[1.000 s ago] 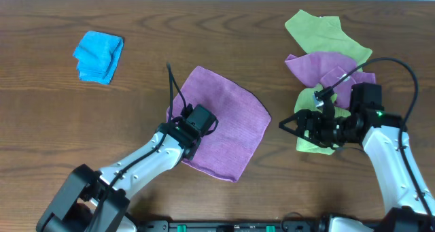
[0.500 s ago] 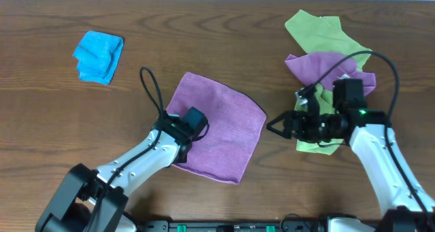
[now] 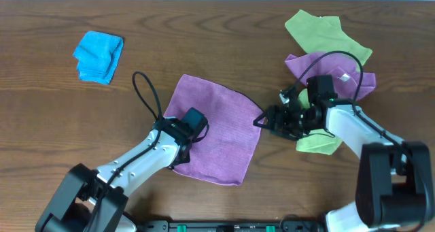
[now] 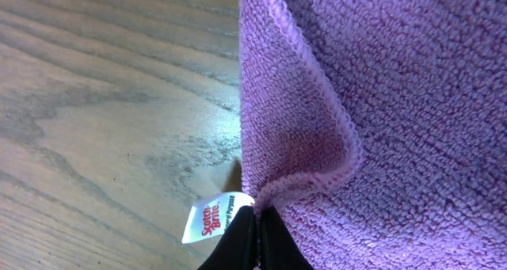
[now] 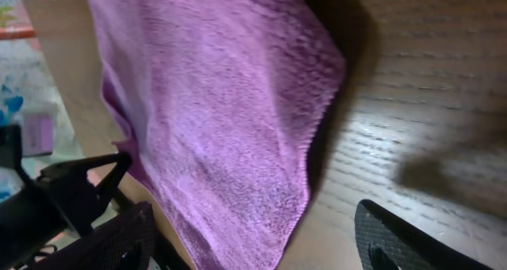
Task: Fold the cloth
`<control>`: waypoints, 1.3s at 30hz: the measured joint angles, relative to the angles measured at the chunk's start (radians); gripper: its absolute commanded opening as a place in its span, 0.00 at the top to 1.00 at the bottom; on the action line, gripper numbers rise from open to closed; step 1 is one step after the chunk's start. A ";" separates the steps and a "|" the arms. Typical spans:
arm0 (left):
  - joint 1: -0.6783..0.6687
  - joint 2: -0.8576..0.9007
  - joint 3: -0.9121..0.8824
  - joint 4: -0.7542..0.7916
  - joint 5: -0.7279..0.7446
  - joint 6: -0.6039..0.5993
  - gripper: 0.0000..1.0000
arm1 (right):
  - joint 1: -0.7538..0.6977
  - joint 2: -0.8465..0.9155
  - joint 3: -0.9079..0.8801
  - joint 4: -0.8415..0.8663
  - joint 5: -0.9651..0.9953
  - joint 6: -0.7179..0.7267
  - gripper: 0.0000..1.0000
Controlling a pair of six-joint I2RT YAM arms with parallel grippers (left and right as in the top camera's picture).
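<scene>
A purple cloth (image 3: 219, 128) lies spread flat on the wooden table (image 3: 204, 41), mid-front. My left gripper (image 3: 195, 121) rests on its left part, shut on a fold of the cloth's hem next to its white label (image 4: 215, 218); the pinched edge (image 4: 317, 155) bunches up in the left wrist view. My right gripper (image 3: 260, 121) is open and empty at the cloth's right corner (image 5: 329, 64). In the right wrist view its fingers (image 5: 400, 242) stand wide apart just above that corner.
A folded blue cloth (image 3: 99, 55) lies at the far left. A pile of green (image 3: 325, 33) and purple (image 3: 319, 65) cloths lies at the back right, partly under my right arm. Another green cloth (image 3: 319, 143) lies below that arm.
My left gripper has dragged the purple cloth a little left and toward the front. My right gripper has moved left from the pile to the cloth's right corner.
</scene>
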 measured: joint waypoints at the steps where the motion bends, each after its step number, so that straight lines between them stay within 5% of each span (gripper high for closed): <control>1: 0.000 0.000 0.000 0.000 0.003 -0.003 0.95 | 0.003 0.008 0.000 0.005 0.000 0.007 0.19; 25: 0.000 0.000 0.000 -0.023 0.124 -0.010 0.94 | 0.110 0.098 0.001 0.689 -0.043 0.410 0.20; 39: -0.021 0.000 0.000 -0.033 0.208 -0.031 0.94 | 0.106 0.099 0.001 0.984 -0.018 0.455 0.18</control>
